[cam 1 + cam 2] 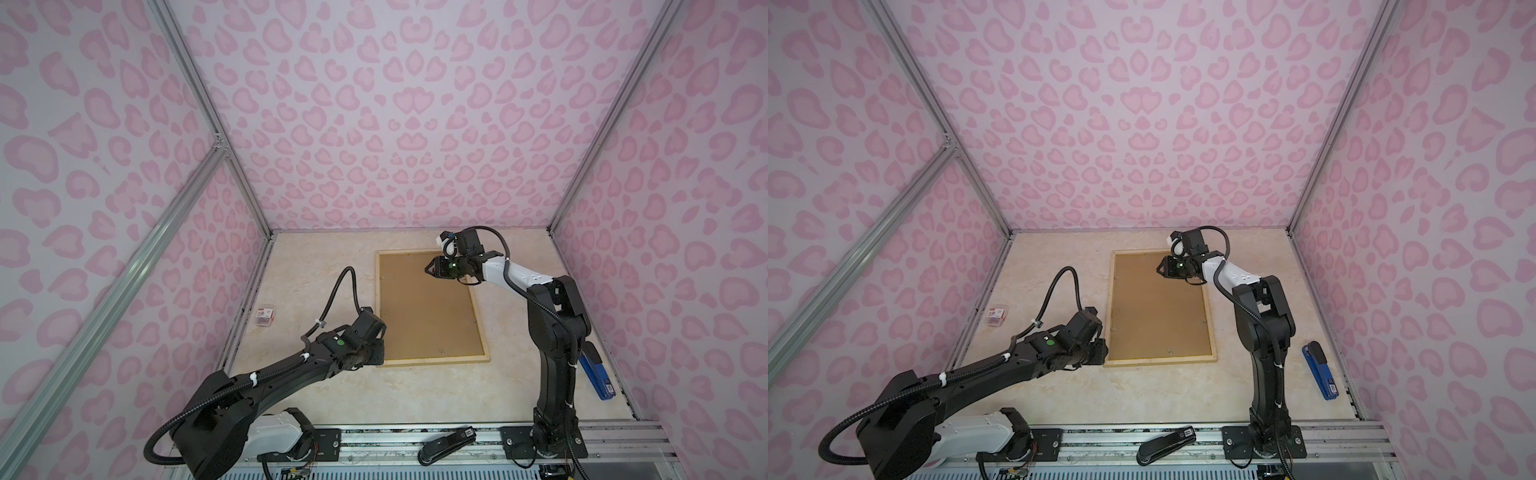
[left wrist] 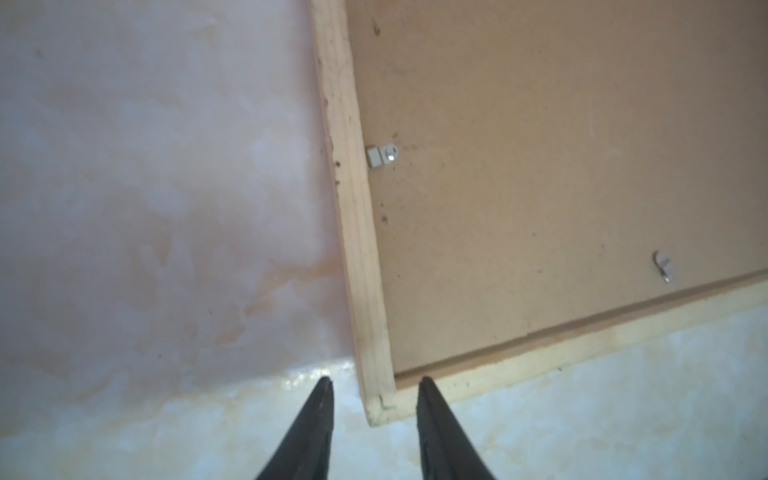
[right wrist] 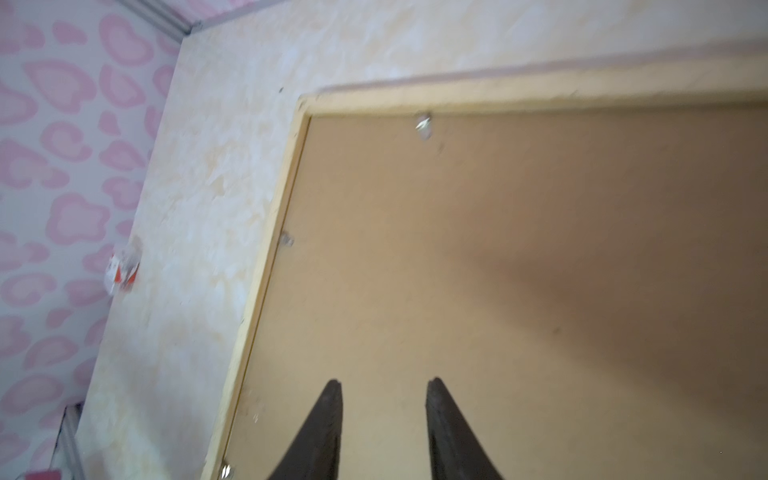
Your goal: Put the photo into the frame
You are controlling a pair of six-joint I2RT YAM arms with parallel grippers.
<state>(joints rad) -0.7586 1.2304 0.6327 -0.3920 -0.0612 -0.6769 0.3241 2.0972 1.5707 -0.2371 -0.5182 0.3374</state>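
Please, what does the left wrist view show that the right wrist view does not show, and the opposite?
Only the left wrist view: one corner of the frame, seen between the fingertips of the open left gripper. Only the right wrist view: the pink patterned wall, a small packet beside it, another frame corner, and the open right gripper over the brown backing board. Both: the pale wood frame, the backing board inside it, small metal clips, the marbled table.

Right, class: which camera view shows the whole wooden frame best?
Both top views: the frame lies flat, its full rectangle visible bar two covered corners. The left wrist view shows only one corner, sharply; the right wrist view shows another corner, blurred.
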